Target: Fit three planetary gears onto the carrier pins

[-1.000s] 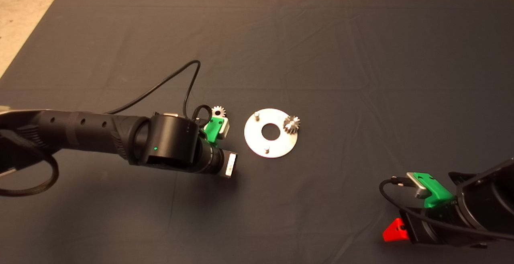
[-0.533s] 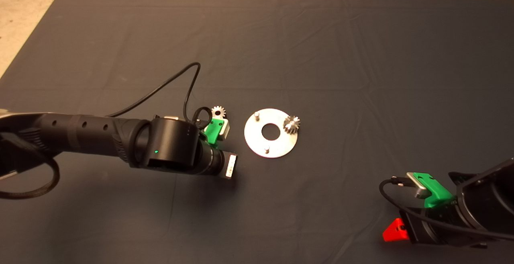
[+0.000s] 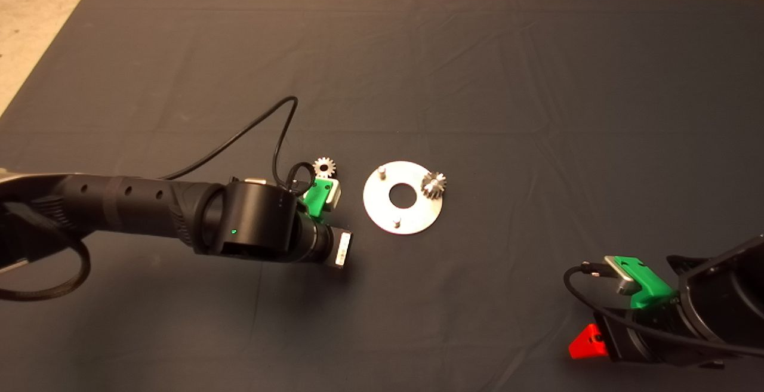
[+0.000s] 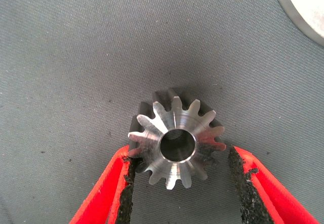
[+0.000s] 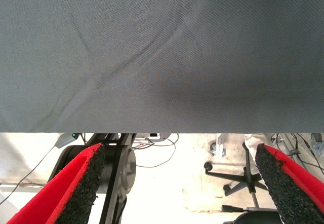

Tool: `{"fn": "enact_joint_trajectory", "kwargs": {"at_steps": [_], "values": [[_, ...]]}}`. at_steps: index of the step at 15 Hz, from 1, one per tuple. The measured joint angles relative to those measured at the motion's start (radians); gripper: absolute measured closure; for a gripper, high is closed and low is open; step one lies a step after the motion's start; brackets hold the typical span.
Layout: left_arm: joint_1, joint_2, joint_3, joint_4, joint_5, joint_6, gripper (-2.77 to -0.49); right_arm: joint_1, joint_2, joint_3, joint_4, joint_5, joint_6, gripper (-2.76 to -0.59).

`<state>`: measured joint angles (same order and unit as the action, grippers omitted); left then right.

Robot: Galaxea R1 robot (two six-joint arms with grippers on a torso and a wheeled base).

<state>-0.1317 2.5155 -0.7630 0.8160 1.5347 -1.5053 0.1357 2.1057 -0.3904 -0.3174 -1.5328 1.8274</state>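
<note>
A small silvery planetary gear (image 4: pixel 177 138) lies flat on the mat between the red fingers (image 4: pixel 109 188) of my left gripper (image 4: pixel 181 155). The gripper is open and low, one pad close to the teeth, the other a little off them. From above, the left wrist (image 3: pixel 256 225) hides those fingers; a gear (image 3: pixel 324 167) shows just beyond its green mount. I cannot tell if it is the same gear. To its right the round disc (image 3: pixel 382 207) carries two bare carrier pins (image 3: pixel 382 170), (image 3: pixel 396 221) and a gear (image 3: pixel 434 184) on the third. My right gripper (image 3: pixel 591 341) is parked open at the lower right.
The disc's rim (image 4: pixel 304 11) shows at a corner of the left wrist view. A black cable (image 3: pixel 262 123) loops above the left arm. Past the mat's edge (image 5: pixel 162 131) the right wrist view shows floor, a chair base (image 5: pixel 238 176) and cables.
My left arm has come down slightly, uncovering a bit more of the gear beside its green mount. The disc, its gear and the right arm have not moved.
</note>
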Motion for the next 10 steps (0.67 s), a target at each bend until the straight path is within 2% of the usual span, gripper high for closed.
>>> {"fn": "enact_joint_trajectory", "kwargs": {"at_steps": [3, 6, 8, 10], "values": [[0.001, 0.000, 0.000, 0.003, 0.000, 0.000, -1.08, 0.000, 0.000, 0.000, 0.000, 0.000, 0.000, -2.20], [0.002, 0.000, 0.000, 0.003, 0.000, 0.000, -1.07, 0.000, 0.000, 0.000, 0.000, 0.000, 0.000, -2.20], [0.002, 0.000, 0.000, 0.004, 0.000, 0.000, -0.94, 0.000, 0.000, 0.000, 0.000, 0.000, 0.000, -2.20], [0.002, 0.000, 0.000, 0.004, 0.000, 0.000, -0.94, 0.000, 0.000, 0.000, 0.000, 0.000, 0.000, -2.20]]}}
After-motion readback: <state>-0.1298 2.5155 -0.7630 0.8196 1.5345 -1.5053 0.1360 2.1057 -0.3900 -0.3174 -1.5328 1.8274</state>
